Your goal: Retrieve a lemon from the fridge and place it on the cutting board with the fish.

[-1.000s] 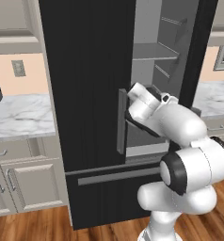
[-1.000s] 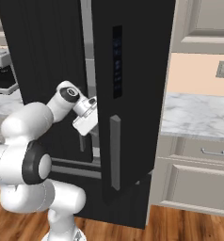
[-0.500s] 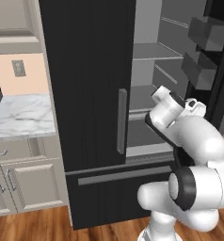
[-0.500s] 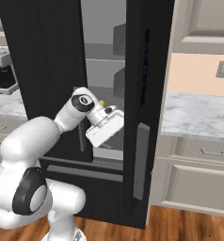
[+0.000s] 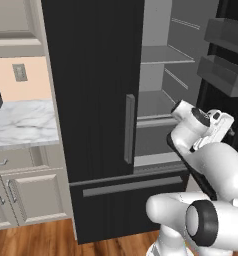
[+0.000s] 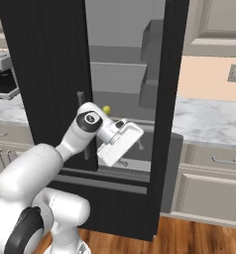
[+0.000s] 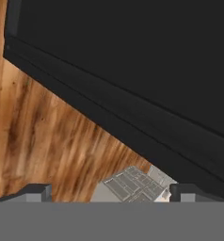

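Observation:
The black fridge (image 5: 91, 100) stands with its left door shut and its right door (image 6: 164, 114) swung wide, so the grey shelves show. A small yellow-green lemon (image 6: 106, 109) sits on a middle shelf, just above and behind my wrist. My gripper (image 6: 131, 153) hangs in front of the open compartment, pointing down and to the right, below the lemon and apart from it. In the hand view the gripper (image 7: 111, 193) is open, its fingertips (image 7: 36, 190) far apart with nothing between them, facing the open door's black inner side. The cutting board and the fish are out of view.
Grey door bins (image 5: 226, 75) jut from the open door on the right. Marble counters over grey cabinets flank the fridge (image 5: 21, 125) (image 6: 209, 119). Below lies a wooden floor (image 7: 48, 132). A dark appliance (image 6: 1, 74) stands on the left counter.
The right fridge door has swung from barely ajar to wide open. My hand has moved from the door's edge to the front of the open compartment, open all along.

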Motion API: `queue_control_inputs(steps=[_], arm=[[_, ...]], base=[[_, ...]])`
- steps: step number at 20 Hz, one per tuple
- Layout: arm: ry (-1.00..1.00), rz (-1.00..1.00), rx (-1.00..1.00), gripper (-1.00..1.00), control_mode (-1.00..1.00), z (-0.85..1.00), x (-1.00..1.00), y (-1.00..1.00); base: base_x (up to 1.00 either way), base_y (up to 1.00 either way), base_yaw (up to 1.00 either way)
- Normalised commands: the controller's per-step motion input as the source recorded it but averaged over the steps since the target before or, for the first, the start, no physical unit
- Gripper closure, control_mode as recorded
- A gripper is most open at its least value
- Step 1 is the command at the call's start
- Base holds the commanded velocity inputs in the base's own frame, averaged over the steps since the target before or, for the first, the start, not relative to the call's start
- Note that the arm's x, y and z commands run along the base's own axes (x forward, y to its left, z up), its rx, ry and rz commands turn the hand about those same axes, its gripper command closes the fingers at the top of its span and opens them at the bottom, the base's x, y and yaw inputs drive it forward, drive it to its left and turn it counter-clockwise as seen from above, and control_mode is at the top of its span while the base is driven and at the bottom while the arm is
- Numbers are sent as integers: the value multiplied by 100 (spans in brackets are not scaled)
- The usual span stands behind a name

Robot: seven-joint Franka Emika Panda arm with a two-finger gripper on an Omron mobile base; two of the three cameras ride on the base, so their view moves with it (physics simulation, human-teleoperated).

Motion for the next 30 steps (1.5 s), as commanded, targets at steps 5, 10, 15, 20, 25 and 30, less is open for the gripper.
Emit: queue_control_inputs(steps=[5, 10, 15, 20, 25, 30], arm=[[-1, 4, -10, -100, -100, -11, 37, 74], [-7, -9, 30, -100, -100, -27, 76, 98], [-18, -16, 86, -100, -100, -66, 48, 68], [-45, -15, 73, -100, -100, -37, 16, 52], [-68, -13, 18, -100, -100, 19, 4, 46], [-39, 6, -1, -100, -100, 59, -4, 3]], base=[[0, 0, 0], [0, 0, 0], [0, 0, 0], [0, 0, 0], [0, 0, 0], [0, 0, 0]])
